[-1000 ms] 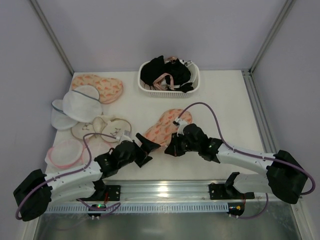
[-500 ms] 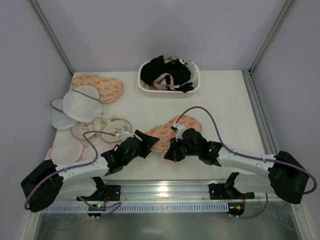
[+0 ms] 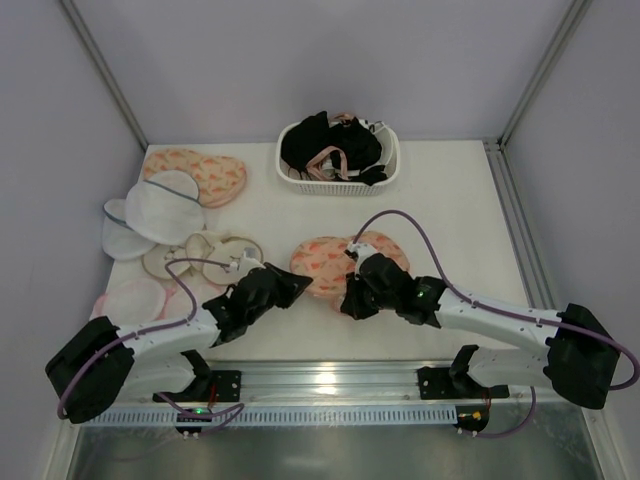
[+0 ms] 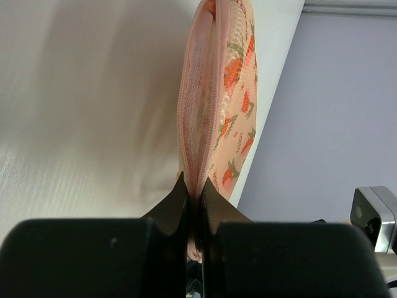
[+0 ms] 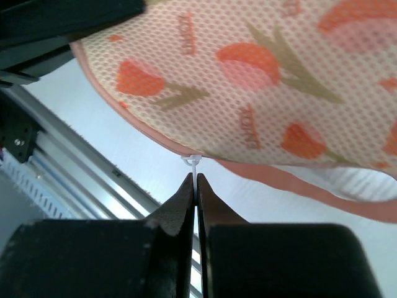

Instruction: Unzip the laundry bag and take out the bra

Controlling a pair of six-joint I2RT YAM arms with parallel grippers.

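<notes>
Firmly, left gripper [image 4: 197, 189] clamps the laundry bag [image 4: 218, 105] at its rim; right gripper [image 5: 196, 185] pinches the zip pull [image 5: 193, 161].

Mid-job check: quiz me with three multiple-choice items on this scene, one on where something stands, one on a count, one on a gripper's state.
1. Where does the white basket stand?
A. At the back of the table, near the middle.
B. At the near left corner.
C. Between the two arms.

2. How many peach flower-print bags lie on the table?
A. One.
B. Two.
C. Four.

3. What is the left gripper doing?
A. Hanging wide open above the table.
B. Shut on the rim of the near bag.
C. Holding a black garment.

Answers:
1 A, the basket sits close to the back wall in the top view.
2 B, the near bag lies between the arms and the far bag lies at the back left.
3 B, the left wrist view shows it clamped on the bag's pink rim.
</notes>
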